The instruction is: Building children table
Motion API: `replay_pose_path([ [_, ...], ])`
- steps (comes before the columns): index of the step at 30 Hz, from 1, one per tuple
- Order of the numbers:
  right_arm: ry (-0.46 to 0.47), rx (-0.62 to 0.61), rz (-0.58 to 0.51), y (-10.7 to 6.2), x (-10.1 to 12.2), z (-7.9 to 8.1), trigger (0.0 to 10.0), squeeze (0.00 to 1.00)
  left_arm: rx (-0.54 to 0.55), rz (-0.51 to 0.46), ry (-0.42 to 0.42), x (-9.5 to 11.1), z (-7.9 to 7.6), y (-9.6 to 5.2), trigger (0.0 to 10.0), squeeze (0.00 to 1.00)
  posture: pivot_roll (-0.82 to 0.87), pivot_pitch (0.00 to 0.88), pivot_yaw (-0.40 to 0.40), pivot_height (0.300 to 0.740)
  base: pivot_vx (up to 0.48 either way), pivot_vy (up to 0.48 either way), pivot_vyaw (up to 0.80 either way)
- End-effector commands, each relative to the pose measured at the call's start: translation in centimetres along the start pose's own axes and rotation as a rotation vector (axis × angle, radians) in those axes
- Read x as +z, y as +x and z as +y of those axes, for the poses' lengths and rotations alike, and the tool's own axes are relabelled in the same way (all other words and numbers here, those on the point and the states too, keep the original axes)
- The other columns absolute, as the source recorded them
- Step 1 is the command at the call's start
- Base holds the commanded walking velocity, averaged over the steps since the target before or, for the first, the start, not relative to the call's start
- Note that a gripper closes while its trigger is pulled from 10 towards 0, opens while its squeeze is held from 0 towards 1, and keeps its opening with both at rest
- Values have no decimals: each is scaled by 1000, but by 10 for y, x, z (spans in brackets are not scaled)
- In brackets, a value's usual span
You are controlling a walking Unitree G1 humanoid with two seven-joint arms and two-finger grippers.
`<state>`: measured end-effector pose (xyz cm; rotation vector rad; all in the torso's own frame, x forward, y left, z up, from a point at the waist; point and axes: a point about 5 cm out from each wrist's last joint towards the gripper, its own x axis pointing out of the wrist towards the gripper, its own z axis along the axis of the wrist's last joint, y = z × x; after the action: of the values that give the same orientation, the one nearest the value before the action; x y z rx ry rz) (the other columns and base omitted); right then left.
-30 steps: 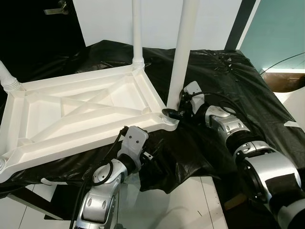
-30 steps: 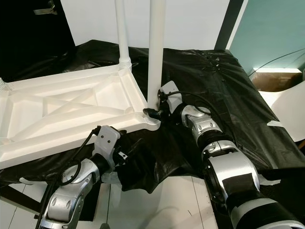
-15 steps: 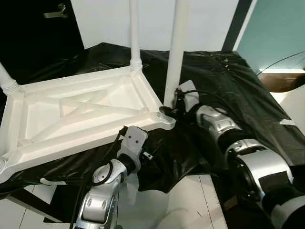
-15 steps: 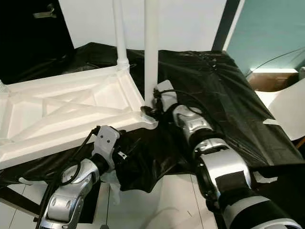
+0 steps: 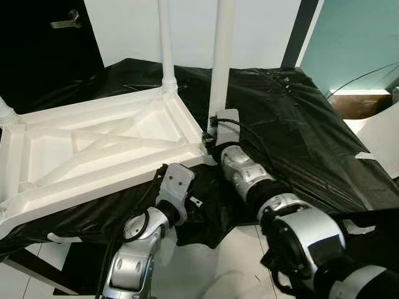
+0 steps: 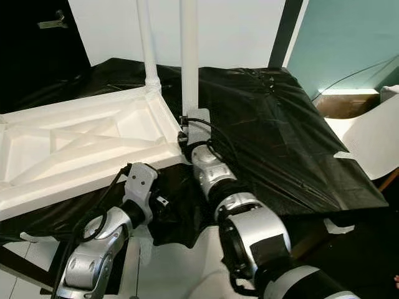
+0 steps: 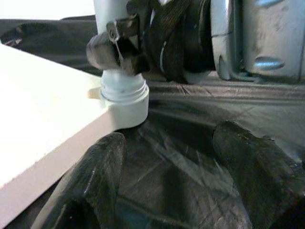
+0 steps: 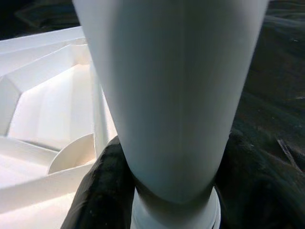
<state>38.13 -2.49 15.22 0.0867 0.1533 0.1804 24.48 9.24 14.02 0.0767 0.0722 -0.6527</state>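
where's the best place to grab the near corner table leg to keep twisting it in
Low on the table leg, just above its threaded collar, where the right gripper already clamps it. Come from the robot's own side over the black sheet: the round upright shaft fits between two fingers, and the upturned tabletop blocks the other side.

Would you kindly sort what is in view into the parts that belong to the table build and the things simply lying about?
Belongs to the build:
- white tabletop, upside down
- corner leg, gripped by the right tool
- far leg, upright

Lying about:
- black sheet
- cardboard box
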Motion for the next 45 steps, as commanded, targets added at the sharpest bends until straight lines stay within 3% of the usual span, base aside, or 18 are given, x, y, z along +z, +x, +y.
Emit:
replay_pose_path([
  [1,67,18,65,-4,-16,8,3020,0,95,4,-5,-1,4,-2,10000,0,152,0,-95,740,0,0,0],
  [2,71,32,68,-4,-16,10,3020,0,96,5,-4,-2,4,-3,10000,0,152,0,-95,740,0,0,0],
  [3,59,34,60,-4,-16,10,10000,0,100,7,-2,-2,5,-4,10000,0,157,0,-97,740,0,0,0],
  [8,27,57,11,-5,-11,9,10000,0,110,9,0,-2,7,-6,10000,0,157,0,-96,740,0,0,0],
  [9,30,70,-21,-5,-8,5,10000,780,108,8,-1,-2,6,-6,10000,0,153,0,-93,740,0,0,0],
  [12,35,81,-31,-5,-7,4,10000,780,106,8,-1,-2,6,-6,10000,0,153,0,-93,740,0,0,0],
  [13,76,139,-83,-6,-3,0,10000,1000,104,10,0,-2,5,-6,10000,0,152,0,-94,740,0,0,0],
  [18,93,202,-129,-8,-1,-6,10000,1000,103,14,1,-3,6,-7,10000,0,151,0,-91,740,0,0,0],
  [19,65,252,-154,-10,-1,-16,10000,1000,105,17,3,-4,7,-8,10000,0,151,0,-91,740,0,0,0],
  [23,39,277,-161,-13,-4,-26,10000,1000,108,20,4,-4,8,-9,10000,0,151,0,-91,740,0,0,0],
  [24,27,294,-161,-14,-6,-31,10000,0,110,22,5,-5,9,-10,10000,0,153,0,-90,740,0,0,0],
  [31,-28,374,-156,-19,-11,-50,10000,0,117,27,7,-5,10,-13,10000,0,153,0,-88,740,0,0,0],
  [34,-91,446,-116,-21,-13,-72,10000,0,124,32,10,-5,13,-15,10000,0,151,0,-79,740,0,0,0],
  [38,-167,500,-80,-20,-8,-87,10000,0,127,31,14,-4,15,-15,10000,0,149,0,-74,740,0,0,0],
  [45,-271,578,-35,-18,0,-90,10000,0,130,27,18,-3,16,-14,10000,0,149,0,-73,740,0,0,0],
])
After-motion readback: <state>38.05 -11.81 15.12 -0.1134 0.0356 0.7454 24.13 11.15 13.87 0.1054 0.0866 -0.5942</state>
